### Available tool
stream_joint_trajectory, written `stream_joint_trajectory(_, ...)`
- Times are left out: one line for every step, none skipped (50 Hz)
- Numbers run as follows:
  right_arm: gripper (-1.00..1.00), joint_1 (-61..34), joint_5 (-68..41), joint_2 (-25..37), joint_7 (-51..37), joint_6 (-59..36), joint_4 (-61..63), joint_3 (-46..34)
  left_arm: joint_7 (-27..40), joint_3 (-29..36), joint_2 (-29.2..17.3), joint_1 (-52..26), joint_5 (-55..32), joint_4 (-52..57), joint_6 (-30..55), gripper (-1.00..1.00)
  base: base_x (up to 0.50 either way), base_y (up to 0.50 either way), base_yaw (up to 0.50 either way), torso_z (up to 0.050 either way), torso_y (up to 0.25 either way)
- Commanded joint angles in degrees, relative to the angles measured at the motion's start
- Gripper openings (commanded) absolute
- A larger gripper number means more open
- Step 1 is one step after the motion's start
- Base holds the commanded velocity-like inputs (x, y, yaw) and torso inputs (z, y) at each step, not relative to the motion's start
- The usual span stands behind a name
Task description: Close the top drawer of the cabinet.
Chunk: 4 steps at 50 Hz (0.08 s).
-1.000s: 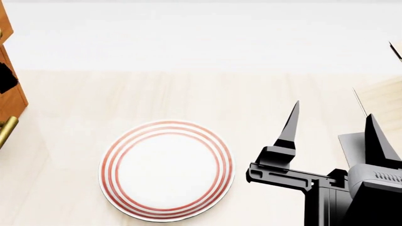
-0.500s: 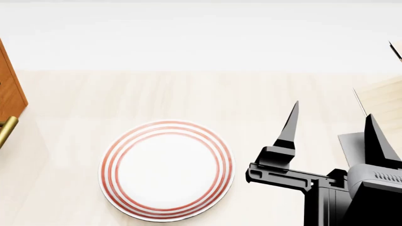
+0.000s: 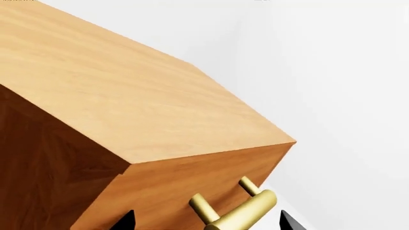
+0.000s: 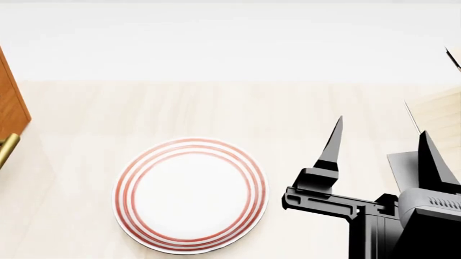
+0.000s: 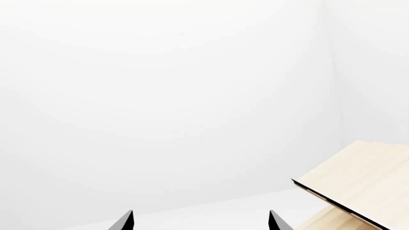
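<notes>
Left gripper point(image 3: 206, 221) sits spread apart just off the brass handle point(image 3: 238, 211), holding nothing. From here I judge the top drawer point(image 3: 191, 182) flush with the cabinet point(image 3: 115, 100), so closing looks about done; right gripper point(image 4: 378, 143) idles open over the worktop point(image 4: 216, 108).

No readable text, labels or numbers; cabinet edge possibly too cropped.

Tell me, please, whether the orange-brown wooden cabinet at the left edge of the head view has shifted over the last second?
No. The orange-brown wooden cabinet has stayed in place, judged against the unmoved red-ringed white plate; only its top drawer was pushed in.
</notes>
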<state>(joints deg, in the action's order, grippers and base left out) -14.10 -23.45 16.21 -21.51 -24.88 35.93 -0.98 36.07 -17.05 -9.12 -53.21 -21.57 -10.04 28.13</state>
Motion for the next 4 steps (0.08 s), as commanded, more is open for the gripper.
stream_joint_trajectory(1.0,0.08,-0.11,0.26,-0.21,0.29,-0.18,-0.14,1.81,-1.2,-1.19,1.04,4.87,1.89,1.92,1.0,0.0,0.0,0.0,0.0,0.0)
stream_joint_trajectory(1.0,0.06,-0.19,0.29,-0.3,0.17,-0.01,-0.14,1.19,-0.33,-1.27,1.4,4.9,2.5,2.39,1.0,0.0,0.0,0.0,0.0,0.0)
stream_joint_trajectory(1.0,0.04,-0.21,0.31,-0.33,0.16,0.01,-0.16,0.8,0.04,-1.19,1.67,4.78,2.93,2.47,1.0,0.0,0.0,0.0,0.0,0.0)
stream_joint_trajectory(1.0,0.03,-0.23,0.32,-0.34,0.19,-0.02,-0.15,0.61,0.55,-1.26,1.87,4.96,3.25,2.52,1.0,0.0,0.0,0.0,0.0,0.0)
